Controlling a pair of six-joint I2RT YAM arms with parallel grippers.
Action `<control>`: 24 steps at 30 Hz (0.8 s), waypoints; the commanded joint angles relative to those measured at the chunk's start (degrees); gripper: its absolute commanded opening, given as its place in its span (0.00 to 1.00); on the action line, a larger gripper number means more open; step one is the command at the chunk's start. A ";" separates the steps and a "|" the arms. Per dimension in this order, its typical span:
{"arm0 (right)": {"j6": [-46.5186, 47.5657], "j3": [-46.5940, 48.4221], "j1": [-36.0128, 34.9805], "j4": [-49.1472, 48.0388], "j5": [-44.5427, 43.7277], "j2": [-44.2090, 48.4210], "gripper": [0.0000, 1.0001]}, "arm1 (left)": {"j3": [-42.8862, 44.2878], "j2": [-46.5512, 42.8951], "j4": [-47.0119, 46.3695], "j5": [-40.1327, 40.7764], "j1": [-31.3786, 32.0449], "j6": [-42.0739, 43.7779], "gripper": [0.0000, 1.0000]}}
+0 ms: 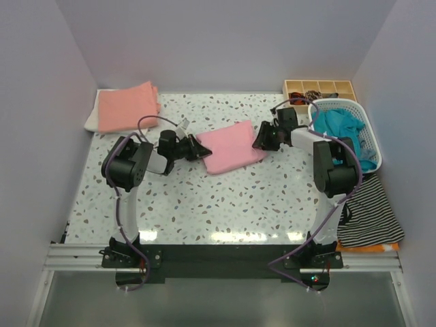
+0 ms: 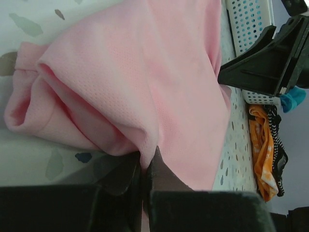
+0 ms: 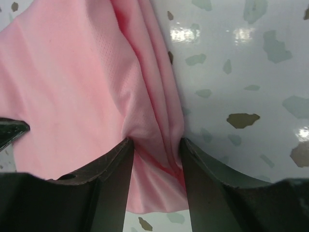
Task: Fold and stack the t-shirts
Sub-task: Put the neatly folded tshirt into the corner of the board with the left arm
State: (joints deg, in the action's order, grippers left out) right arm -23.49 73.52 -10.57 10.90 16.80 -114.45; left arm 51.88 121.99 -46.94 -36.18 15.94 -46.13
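Observation:
A light pink t-shirt, folded into a slanted rectangle, lies mid-table. My left gripper is at its left edge; in the left wrist view the jaws are shut on a pinch of pink fabric. At the shirt's right edge, my right gripper is part open, with a bunched fold of the pink shirt between both fingers. A folded salmon-orange t-shirt lies on a white one at the back left. A teal t-shirt fills the basket.
A white lattice basket stands at the right, behind my right arm. A wooden compartment tray sits at the back right. A black-and-white striped cloth lies over orange fabric off the table's right edge.

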 commanded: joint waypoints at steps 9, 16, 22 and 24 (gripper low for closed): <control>2.04 -3.02 -2.44 2.73 7.03 1.59 0.49 | 12.54 -0.16 6.66 -1.44 0.05 4.10 0.00; 2.83 -4.96 -2.53 2.37 1.84 8.02 0.50 | 31.33 -7.29 40.67 12.70 -0.83 30.28 0.00; 3.01 -4.96 -2.53 2.29 2.71 7.06 0.49 | 54.33 -4.93 64.04 20.88 -6.09 44.71 0.00; 2.83 -4.96 -2.44 2.11 3.06 6.79 0.50 | 60.41 -1.60 68.01 22.46 -9.24 47.87 0.00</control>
State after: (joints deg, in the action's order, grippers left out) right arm -21.39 68.73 -13.02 13.06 20.18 -108.92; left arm 100.68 119.92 6.55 -21.02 13.10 -10.52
